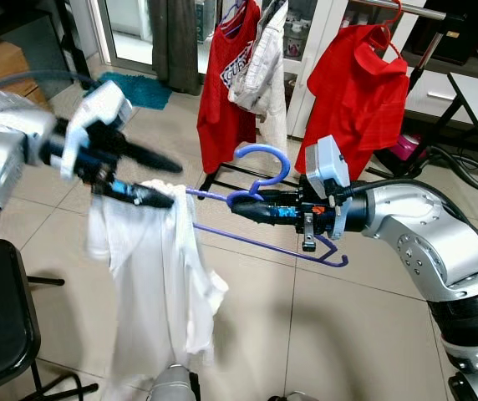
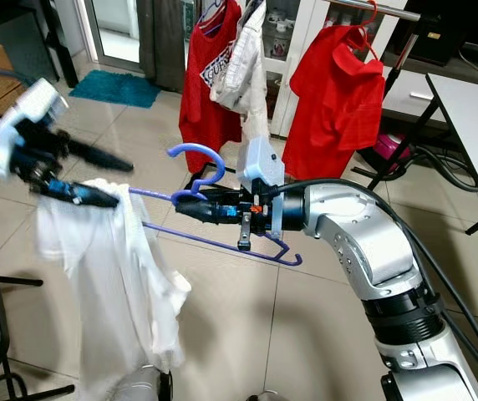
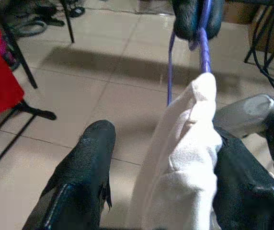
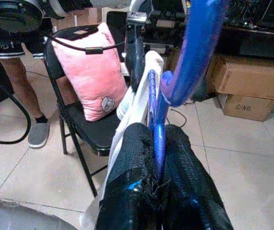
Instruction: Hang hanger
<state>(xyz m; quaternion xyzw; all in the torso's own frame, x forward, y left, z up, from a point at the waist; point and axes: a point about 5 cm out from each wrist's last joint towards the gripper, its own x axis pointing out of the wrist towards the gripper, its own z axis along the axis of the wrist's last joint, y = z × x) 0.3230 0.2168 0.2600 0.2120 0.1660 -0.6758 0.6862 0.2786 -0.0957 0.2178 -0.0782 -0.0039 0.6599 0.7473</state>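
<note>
Right gripper (image 1: 243, 205) clamped on the neck of the blue hanger (image 1: 264, 180), just below its hook, held in mid-air above the tiled floor (image 1: 348, 334). A white shirt (image 1: 160, 284) hangs from the hanger's far end. Left gripper (image 1: 168, 180) at that end, fingers (image 3: 86, 167) apart, shirt fabric between them. Behind, red shirts (image 1: 352, 92) hang on a clothes rack (image 1: 414, 8). In the right wrist view, a black chair (image 4: 86, 124) holds a pink pillow (image 4: 89, 72); a person's leg (image 4: 22, 81) stands beside it.

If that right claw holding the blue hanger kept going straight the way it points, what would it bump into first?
Most likely the white shirt draped on the hanger, then the left gripper beside it; the right gripper points that way, though depth is uncertain.
</note>
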